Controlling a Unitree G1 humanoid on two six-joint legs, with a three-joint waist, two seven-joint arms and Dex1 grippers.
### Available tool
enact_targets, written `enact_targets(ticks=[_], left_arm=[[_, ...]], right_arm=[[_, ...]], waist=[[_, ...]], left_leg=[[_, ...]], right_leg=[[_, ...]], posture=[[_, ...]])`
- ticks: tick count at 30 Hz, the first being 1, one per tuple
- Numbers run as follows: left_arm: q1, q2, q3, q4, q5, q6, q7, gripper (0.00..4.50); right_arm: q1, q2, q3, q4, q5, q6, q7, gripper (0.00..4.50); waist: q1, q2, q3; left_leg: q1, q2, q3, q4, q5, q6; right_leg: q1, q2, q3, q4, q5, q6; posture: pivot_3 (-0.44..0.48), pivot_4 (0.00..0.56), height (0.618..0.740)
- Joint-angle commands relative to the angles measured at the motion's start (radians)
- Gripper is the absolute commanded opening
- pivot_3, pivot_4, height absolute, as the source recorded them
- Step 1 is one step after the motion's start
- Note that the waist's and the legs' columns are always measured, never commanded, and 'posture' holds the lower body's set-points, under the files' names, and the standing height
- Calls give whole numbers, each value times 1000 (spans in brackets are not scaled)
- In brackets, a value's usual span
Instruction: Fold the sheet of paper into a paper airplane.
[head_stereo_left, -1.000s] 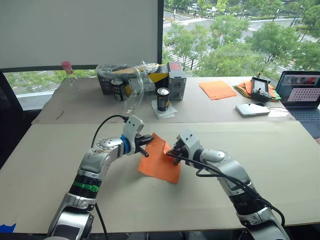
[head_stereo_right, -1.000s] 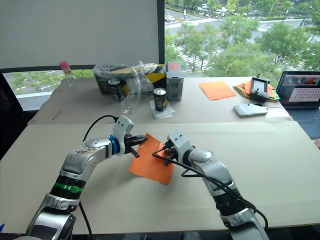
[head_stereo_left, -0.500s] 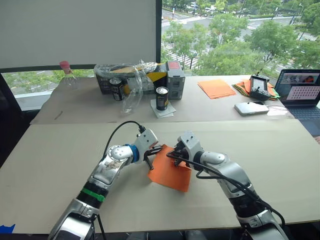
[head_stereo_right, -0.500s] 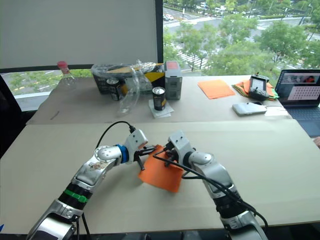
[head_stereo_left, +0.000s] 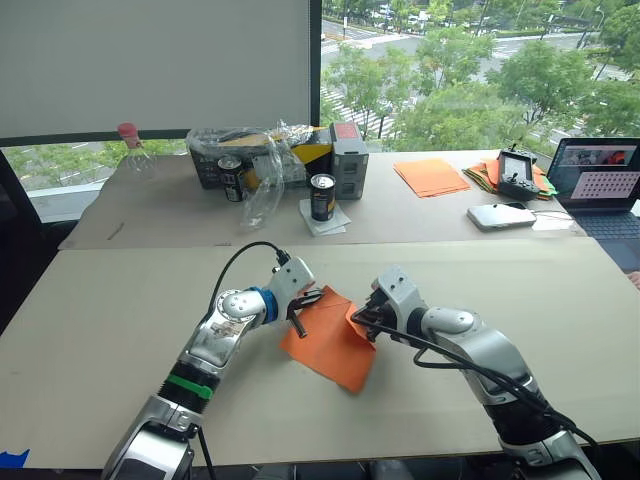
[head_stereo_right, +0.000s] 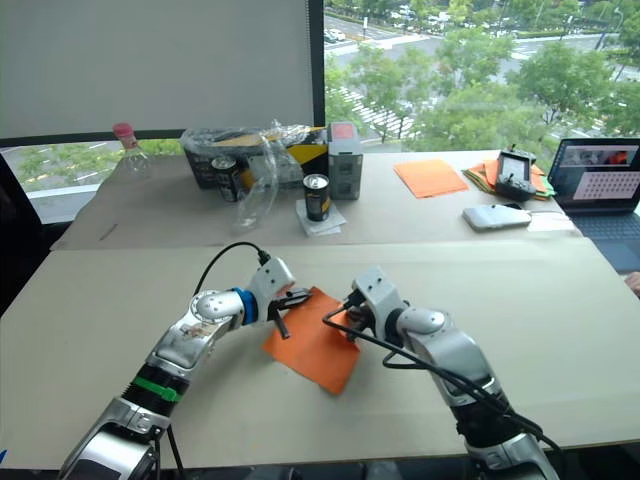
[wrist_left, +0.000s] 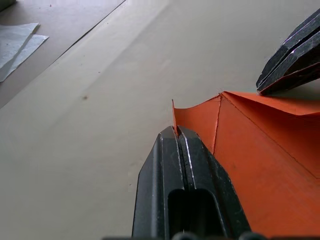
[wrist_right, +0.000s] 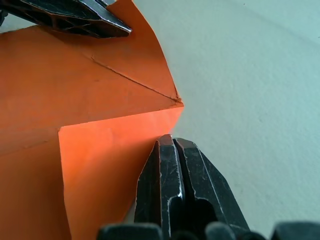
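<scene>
The sheet of paper lies on the near part of the table, between the two grippers and held by both. The left gripper has its fingers pressed together on the sheet's far left corner, which curls up from the table where it is pinched; the left wrist view shows that corner caught between the closed fingertips. The right gripper is clamped on the sheet's right edge, where a flap is folded over along a crease; its closed fingers meet the folded edge in the right wrist view. How much paper sits inside either grip is hidden by the fingers. The sheet's near corner points toward the table's front edge and lies flat. At the far side stand a can and a neat stack of orange sheets, well apart from the grippers
</scene>
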Motion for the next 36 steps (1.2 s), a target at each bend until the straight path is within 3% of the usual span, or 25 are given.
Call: enact_targets(ticks=[1,6,15,30,36], left_arm=[[-9,-5,22,-74,-28,11,-22,27],[1,10,32,-76,-18,17,-27,27],[-2,12,39,-19,-5,2,-19,27],[8,-3,56,-35,-40,3,-41,27],[23,15,41,-54,-42,-102,-107,27]], right_arm=[[25,40,26,7,5,-5,-12,0],[3,52,-10,0,-12,-23,-40,0],[-75,-62,-49,-85,42,-19,61,0],[27,-35,86,-73,30,-19,64,0],[42,-23,105,-57,24,-6,58,0]], waist=[[-2,0,0],[-5,0,0],[0,0,0],[0,0,0],[0,0,0]], left_leg=[[0,0,0,0,0,0],[2,2,2,0,0,0],[1,2,3,1,-2,4],[1,2,4,2,-1,2],[2,2,5,2,-1,2]], right_leg=[[0,0,0,0,0,0],[0,1,0,0,1,-2],[-1,1,0,1,2,-2],[-1,1,1,1,2,-2],[0,1,1,1,2,-2]], posture=[[0,150,695],[0,150,695],[0,150,695],[0,150,695],[0,150,695]])
